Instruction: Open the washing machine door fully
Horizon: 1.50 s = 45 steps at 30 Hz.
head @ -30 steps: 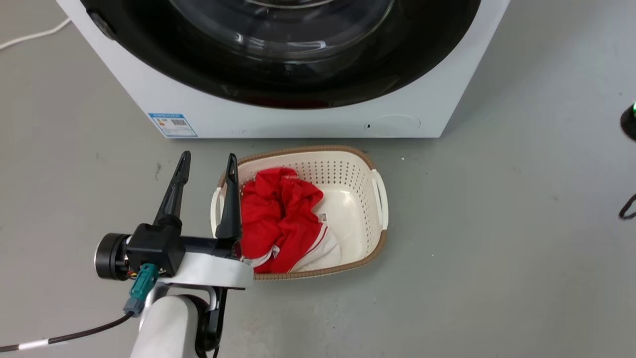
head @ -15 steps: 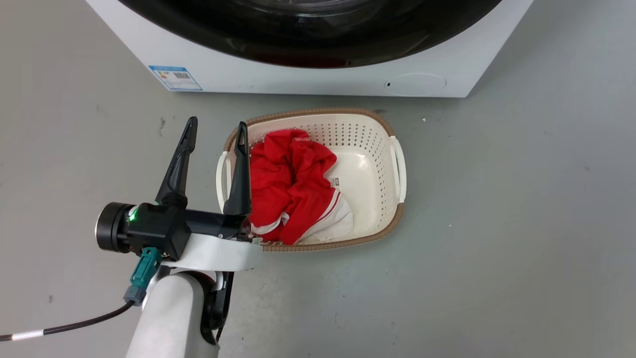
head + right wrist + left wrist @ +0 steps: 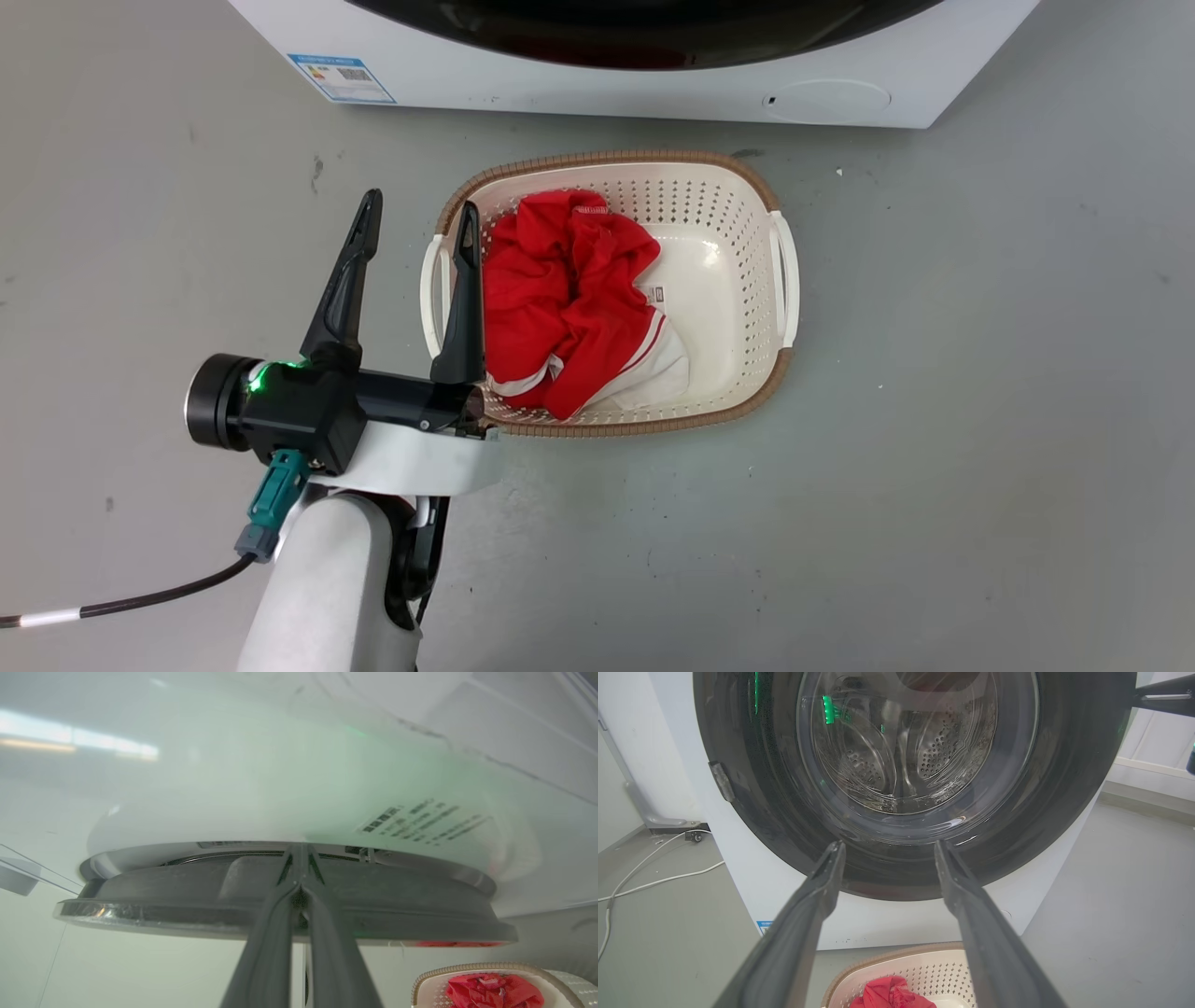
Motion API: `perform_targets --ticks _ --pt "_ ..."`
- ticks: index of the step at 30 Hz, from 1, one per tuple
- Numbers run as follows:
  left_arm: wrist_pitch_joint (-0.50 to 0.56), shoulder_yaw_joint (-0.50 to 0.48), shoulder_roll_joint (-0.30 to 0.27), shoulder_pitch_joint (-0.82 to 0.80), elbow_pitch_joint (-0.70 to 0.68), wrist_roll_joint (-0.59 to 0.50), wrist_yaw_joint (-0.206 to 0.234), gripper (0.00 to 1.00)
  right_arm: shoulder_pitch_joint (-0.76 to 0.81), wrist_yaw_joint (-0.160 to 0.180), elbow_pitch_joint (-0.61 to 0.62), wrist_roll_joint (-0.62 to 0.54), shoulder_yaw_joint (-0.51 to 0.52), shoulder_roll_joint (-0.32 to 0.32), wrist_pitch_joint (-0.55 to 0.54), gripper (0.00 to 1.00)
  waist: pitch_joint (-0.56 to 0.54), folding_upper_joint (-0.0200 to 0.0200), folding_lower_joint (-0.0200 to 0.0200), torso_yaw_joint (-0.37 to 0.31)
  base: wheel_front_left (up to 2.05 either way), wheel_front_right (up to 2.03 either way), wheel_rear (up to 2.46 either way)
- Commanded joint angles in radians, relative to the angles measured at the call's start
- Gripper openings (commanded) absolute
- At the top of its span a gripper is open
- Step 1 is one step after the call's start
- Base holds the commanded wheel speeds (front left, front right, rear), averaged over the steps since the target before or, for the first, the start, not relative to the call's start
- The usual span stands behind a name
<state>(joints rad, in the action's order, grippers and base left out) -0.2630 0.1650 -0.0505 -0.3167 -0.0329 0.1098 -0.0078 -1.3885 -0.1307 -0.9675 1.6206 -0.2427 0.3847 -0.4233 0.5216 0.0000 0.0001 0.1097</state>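
One glossy black round washing machine door (image 3: 1064, 812), bulging clear glass centre (image 3: 920, 742).

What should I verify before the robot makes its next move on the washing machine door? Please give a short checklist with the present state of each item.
1. Right claw at the rim of the washing machine door: ok, shut, at the door's edge.
2. Firm hold on that rim: cannot tell.
3. Left claw free: ok, open, empty, apart from the door.
4. Door fully open: not ok, it covers the drum.
5. Laundry basket clear of the swing: cannot tell; it stands on the floor close before the washing machine.
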Motion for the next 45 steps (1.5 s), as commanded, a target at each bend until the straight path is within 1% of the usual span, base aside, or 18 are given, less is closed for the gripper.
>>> perform_targets --ticks 1,4,10,22,25,29,35,45 --pt "-0.003 0.003 0.0 -0.019 -0.005 0.0 0.003 1.0 -0.011 0.0 0.006 0.007 -0.002 -0.007 -0.007 0.0 0.009 0.0 -0.0001 0.002 0.0 0.0 0.0" --pt "-0.003 0.002 0.0 -0.018 -0.003 0.0 0.006 1.0 -0.008 0.0 0.02 0.002 -0.015 -0.006 -0.037 0.0 0.017 0.0 -0.0001 0.002 0.0 0.0 0.0" --pt "-0.003 0.007 0.0 -0.026 0.003 -0.009 0.009 1.0 0.021 0.0 0.061 0.03 -0.016 -0.01 -0.109 0.0 0.025 0.0 -0.0001 0.003 0.0 0.0 0.0" --pt "-0.003 0.01 0.0 -0.031 0.012 -0.003 0.017 1.0 0.057 0.0 0.073 0.077 -0.034 -0.016 -0.239 0.0 0.016 0.0 -0.0001 -0.001 0.0 0.0 0.0" --pt "-0.003 0.008 0.0 -0.026 0.015 -0.005 0.015 1.0 0.064 0.0 0.077 0.086 -0.036 -0.019 -0.261 0.0 0.008 0.0 -0.0001 -0.006 0.0 0.0 0.0" --pt "-0.003 0.008 0.0 -0.023 0.017 -0.006 0.013 1.0 0.066 0.0 0.08 0.096 -0.029 -0.009 -0.261 0.0 0.0 0.0 -0.0001 -0.012 0.0 0.0 0.0" --pt "-0.003 0.005 0.0 -0.017 0.025 -0.005 0.01 1.0 0.096 0.0 0.092 0.115 -0.044 -0.013 -0.308 0.0 -0.025 0.0 -0.0001 -0.02 0.0 0.0 0.0" --pt "-0.003 0.003 0.0 0.013 0.047 -0.002 0.005 1.0 0.177 0.0 0.126 0.132 -0.083 -0.023 -0.393 0.0 -0.1 0.0 -0.0001 -0.03 0.0 0.0 0.0"
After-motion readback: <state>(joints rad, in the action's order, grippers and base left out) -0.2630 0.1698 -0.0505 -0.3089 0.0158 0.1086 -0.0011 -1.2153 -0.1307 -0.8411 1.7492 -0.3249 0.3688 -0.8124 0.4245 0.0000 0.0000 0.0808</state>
